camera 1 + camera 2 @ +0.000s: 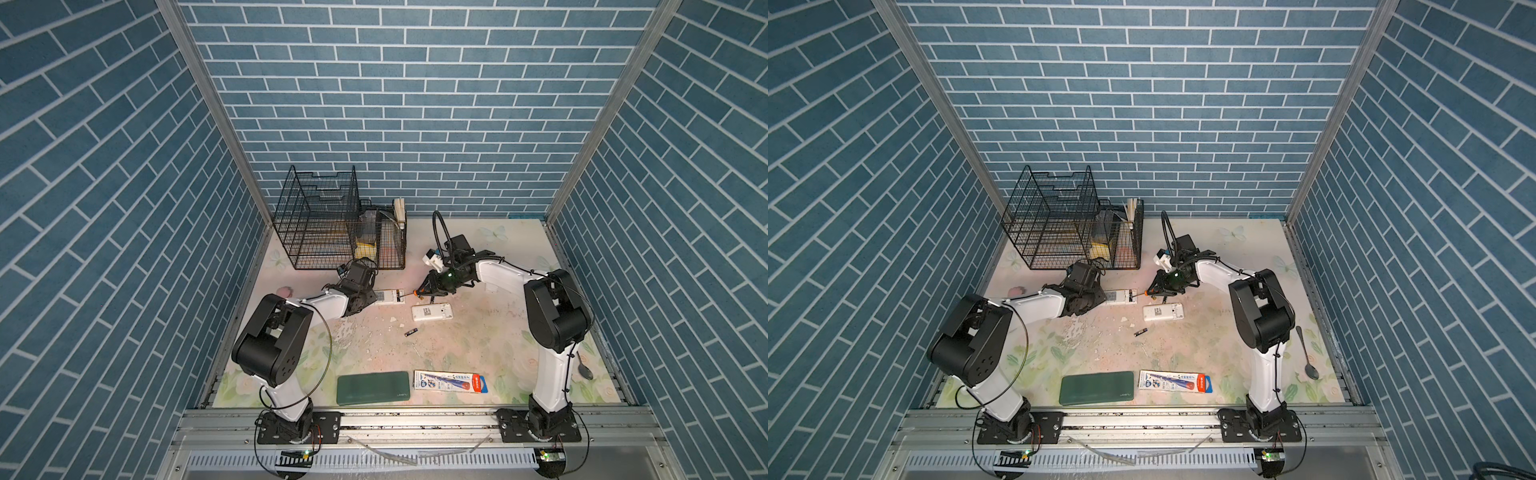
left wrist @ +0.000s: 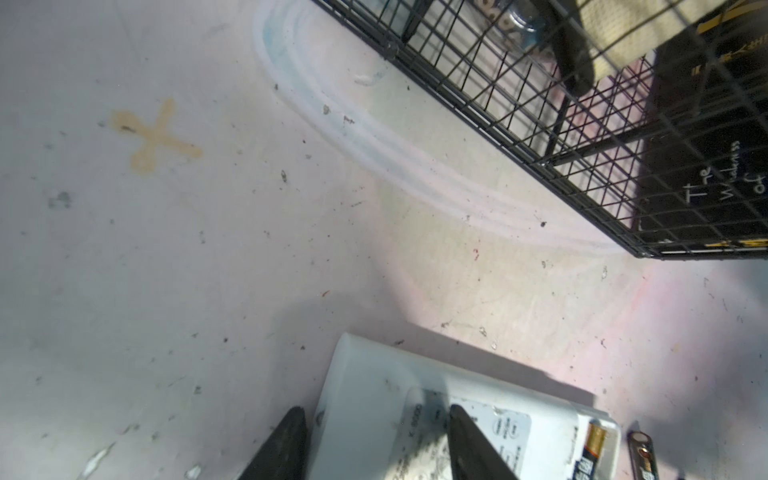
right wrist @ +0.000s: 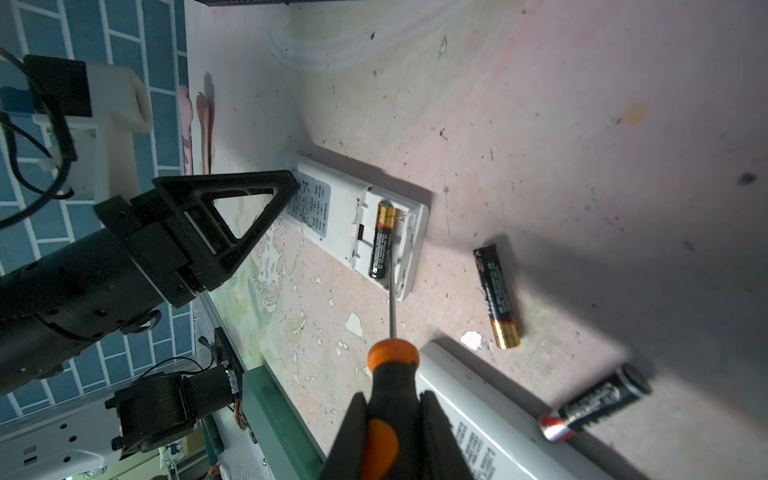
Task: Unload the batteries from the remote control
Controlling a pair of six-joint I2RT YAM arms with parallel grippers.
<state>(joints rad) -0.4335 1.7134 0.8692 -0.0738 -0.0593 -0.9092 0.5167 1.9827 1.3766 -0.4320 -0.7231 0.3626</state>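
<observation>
The white remote control (image 3: 332,208) lies back up with its compartment open and one of the batteries (image 3: 382,239) inside. My right gripper (image 3: 392,401) is shut on an orange-and-black screwdriver (image 3: 392,365), whose tip is in the compartment alongside that battery. Two loose batteries (image 3: 496,295) (image 3: 594,403) lie on the table nearby. My left gripper (image 2: 376,409) stands open at the remote control's (image 2: 374,386) other end, with one finger (image 2: 469,440) on its label and the other just off its edge. Both top views show the remote control (image 1: 390,296) (image 1: 1121,296) between the grippers (image 1: 428,290) (image 1: 1156,289).
A second white remote (image 1: 431,312) lies beside the screwdriver. A tall wire rack (image 1: 320,220) and a wire basket (image 1: 386,245) stand at the back left. A green case (image 1: 372,387), a pen package (image 1: 451,381) and a spoon (image 1: 584,368) lie toward the front.
</observation>
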